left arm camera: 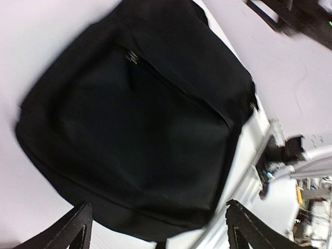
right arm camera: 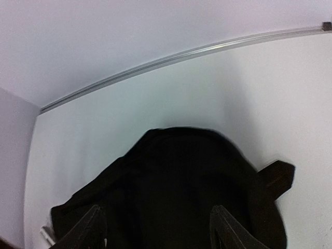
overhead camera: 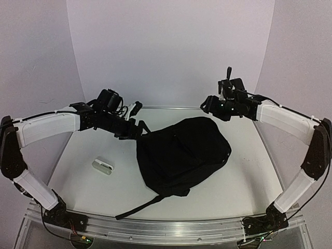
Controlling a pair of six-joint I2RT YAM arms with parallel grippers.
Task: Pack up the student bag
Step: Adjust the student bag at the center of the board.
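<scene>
1. Lying flat at the middle of the table: student bag.
2. Spread wide, holding nothing, by its far left corner: left gripper.
3. Likewise spread and empty, near its far right side: right gripper.

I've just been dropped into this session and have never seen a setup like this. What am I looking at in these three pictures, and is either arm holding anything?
Two robot arms are bolted at the near edge of a table, each ending in a two-finger hand. The wide picture comes from a fixed camera above and behind the arms. The other two come from cameras on the wrists, each looking past its own fingers. On the table lies a black student bag, with a small pale object to its left; I cannot tell what that is. The left hand and the right hand both hang over the bag with fingers apart, holding nothing.
</scene>
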